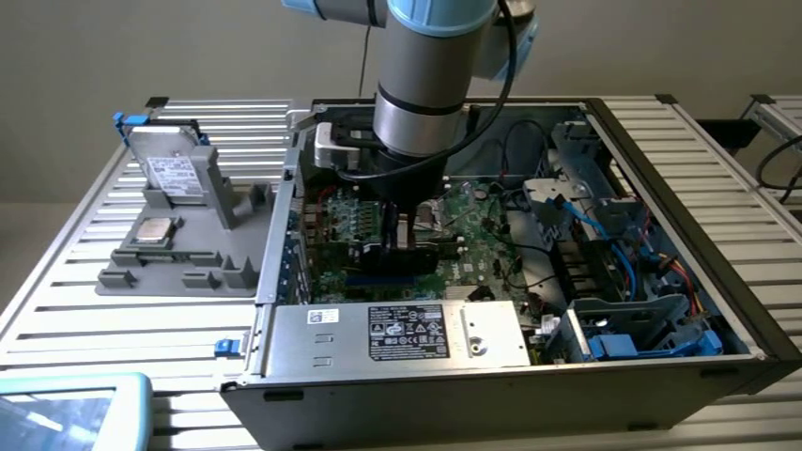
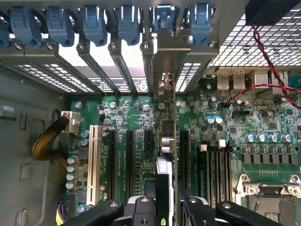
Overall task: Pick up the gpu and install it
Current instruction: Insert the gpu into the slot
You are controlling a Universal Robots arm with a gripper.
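A thin green circuit-board card (image 2: pixel 165 141), one side black, upright on edge among motherboard slots (image 2: pixel 129 155); silver bracket (image 2: pixel 165 52) against rear wall (image 2: pixel 42 70).

A slatted metal table (image 1: pixel 708 141) carried an open computer case (image 1: pixel 501 413), which took up most of its surface. A grey plastic fixture (image 1: pixel 169 268) sat on the slats just beside the case, on the exterior view's left. A teal-framed screen (image 1: pixel 63 413) lay near the case's front corner.
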